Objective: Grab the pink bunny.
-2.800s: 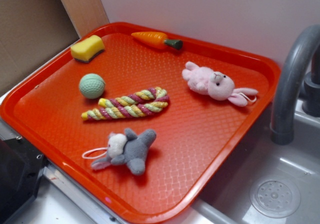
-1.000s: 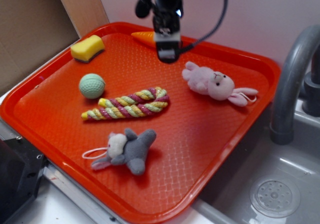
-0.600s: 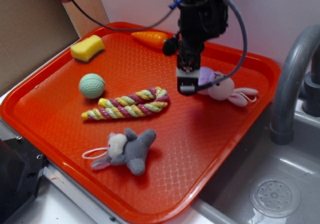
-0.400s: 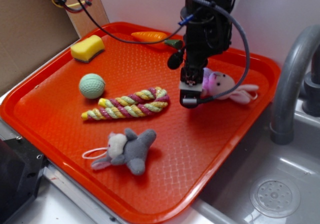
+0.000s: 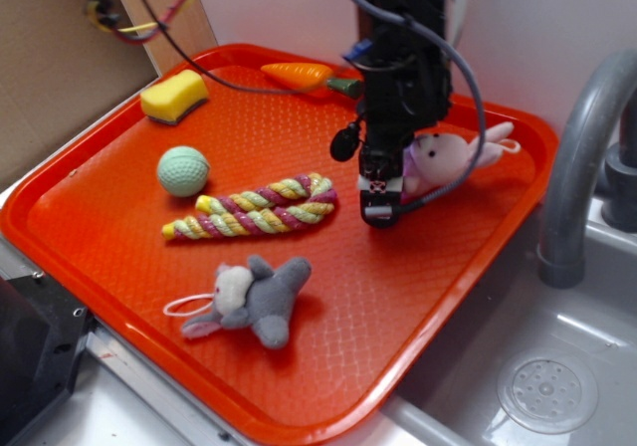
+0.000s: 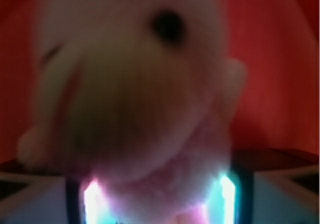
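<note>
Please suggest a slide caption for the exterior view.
End effector closed on the pink bunny above the red tray.

No readable text, labels, brands, numbers or signs are seen in either view. A small white patch with dark marks is carried on the gripper (image 5: 380, 205) in the exterior view, but it is too small and blurred to be read. The wrist view is filled by the out-of-focus pink bunny (image 6: 135, 99); nothing is printed on it.
</note>
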Tool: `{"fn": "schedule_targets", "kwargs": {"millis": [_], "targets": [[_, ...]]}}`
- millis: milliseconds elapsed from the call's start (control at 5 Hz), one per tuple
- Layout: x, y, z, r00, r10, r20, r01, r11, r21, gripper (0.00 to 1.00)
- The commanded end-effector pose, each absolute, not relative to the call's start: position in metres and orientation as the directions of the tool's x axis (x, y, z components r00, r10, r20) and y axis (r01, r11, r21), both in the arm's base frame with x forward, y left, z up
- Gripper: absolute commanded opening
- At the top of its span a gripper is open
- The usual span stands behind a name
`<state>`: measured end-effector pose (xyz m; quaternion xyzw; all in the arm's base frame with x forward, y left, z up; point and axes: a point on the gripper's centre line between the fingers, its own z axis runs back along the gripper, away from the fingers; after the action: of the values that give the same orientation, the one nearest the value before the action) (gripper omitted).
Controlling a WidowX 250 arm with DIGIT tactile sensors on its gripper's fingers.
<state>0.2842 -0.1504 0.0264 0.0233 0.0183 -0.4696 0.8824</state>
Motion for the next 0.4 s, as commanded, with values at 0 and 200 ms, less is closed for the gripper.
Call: {"fn": "schedule_targets", "kwargs": {"millis": [0, 200], "targets": [[0.277, -0.118, 0.105, 0.847, -0.51, 0.15, 0.497, 0.86, 0.116, 0.0], [0.262, -0.088, 0.15, 0.939, -0.287, 0.187, 0.263, 0.954, 0.145, 0.0]]}}
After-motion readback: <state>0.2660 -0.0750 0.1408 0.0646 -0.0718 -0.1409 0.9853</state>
